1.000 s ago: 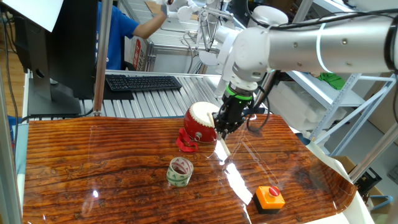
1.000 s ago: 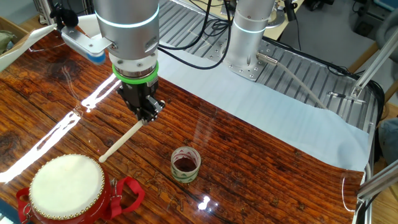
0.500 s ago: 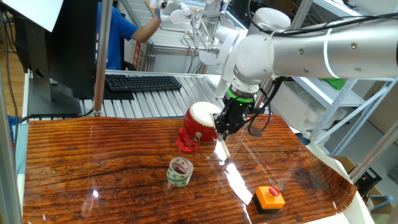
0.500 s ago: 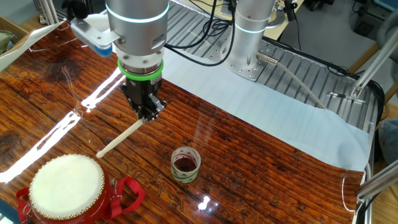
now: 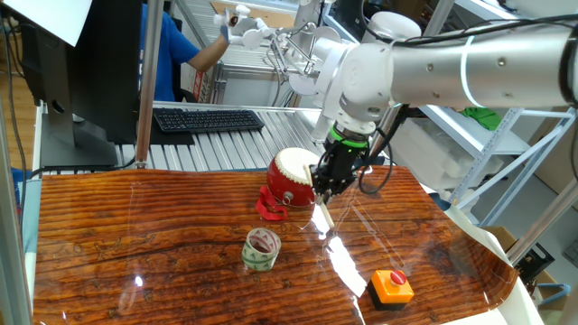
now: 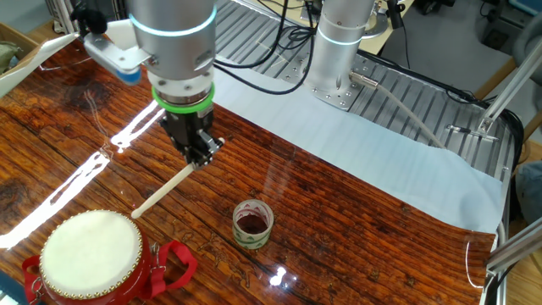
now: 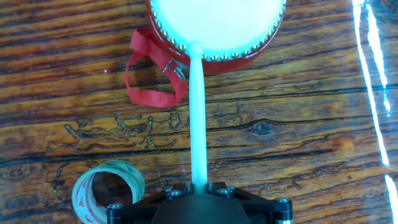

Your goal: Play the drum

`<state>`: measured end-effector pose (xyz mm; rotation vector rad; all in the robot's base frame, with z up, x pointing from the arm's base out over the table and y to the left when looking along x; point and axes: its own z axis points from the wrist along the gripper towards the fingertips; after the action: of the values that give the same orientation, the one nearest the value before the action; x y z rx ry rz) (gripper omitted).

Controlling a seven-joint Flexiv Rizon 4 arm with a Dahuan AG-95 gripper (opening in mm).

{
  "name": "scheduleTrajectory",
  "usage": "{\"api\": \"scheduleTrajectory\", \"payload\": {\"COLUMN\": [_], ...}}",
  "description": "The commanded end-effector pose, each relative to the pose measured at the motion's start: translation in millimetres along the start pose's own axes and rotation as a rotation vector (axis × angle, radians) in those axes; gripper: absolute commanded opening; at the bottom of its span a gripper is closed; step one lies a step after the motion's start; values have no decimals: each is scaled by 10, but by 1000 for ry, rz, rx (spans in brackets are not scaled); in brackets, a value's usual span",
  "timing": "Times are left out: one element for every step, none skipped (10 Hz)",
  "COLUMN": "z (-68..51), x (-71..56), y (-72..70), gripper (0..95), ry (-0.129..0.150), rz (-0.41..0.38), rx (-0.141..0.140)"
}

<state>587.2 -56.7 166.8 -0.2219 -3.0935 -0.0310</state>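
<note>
Beside the drum (image 7: pixel 214 28), a pale drumstick (image 7: pixel 196 118) is clamped by the hand (image 6: pixel 196 152); only the rim may be struck, since its tip sits at the skin's edge.

Bright, even light from above; white glare streaks lie on the glossy table (image 6: pixel 76 182). All views are sharp.

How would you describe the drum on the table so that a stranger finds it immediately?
Look at the glossy wooden table and find the jaws holding a pale stick. The drum sits just beyond the stick's tip. It alone has a red barrel body and round cream skin; the tape roll beside it is smaller and hollow.
</note>
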Motion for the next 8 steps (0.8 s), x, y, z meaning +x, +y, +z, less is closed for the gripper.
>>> {"api": "scheduleTrajectory", "payload": {"z": [-172,-228,-289,-344,-404,-466,-522,-513], "x": [55,72,92,112,136,163,188,184], "y": [-68,-94,-126,-152,-175,-206,-243,-241], "gripper": [0,0,0,0,0,0,0,0], "ry": [22,42,46,48,41,36,31,25], "rz": [2,8,6,6,16,27,63,77], "rx": [-12,-9,-10,-17,-21,-24,-31,-31]}}
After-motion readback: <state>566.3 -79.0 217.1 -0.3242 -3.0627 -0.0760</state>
